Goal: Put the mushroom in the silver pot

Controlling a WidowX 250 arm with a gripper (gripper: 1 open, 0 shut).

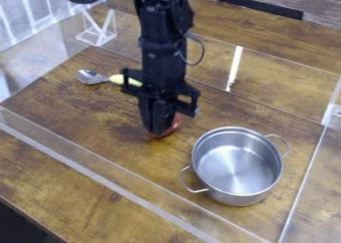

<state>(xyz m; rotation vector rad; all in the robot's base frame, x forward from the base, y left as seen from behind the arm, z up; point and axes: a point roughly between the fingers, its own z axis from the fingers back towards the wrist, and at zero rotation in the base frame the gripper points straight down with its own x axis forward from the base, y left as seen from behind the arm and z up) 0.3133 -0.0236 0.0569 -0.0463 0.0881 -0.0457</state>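
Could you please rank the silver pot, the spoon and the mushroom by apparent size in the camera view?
1. silver pot
2-3. spoon and mushroom: unsure, since the gripper hides most of the mushroom.

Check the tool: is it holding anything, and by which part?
The tool is shut on nothing; the mushroom is behind the fingers, its stem hidden, and it isn't lifted.

gripper (159, 125) points straight down, fingers closed, empty, in front of the mushroom (164, 131), whose reddish cap shows behind them right at the wood table (80, 127). silver pot (242, 194) stands upright near them at lower right, not touching either. behind the arm, at left, lies a spoon (90, 77) with a yellow-green handle (123, 81).
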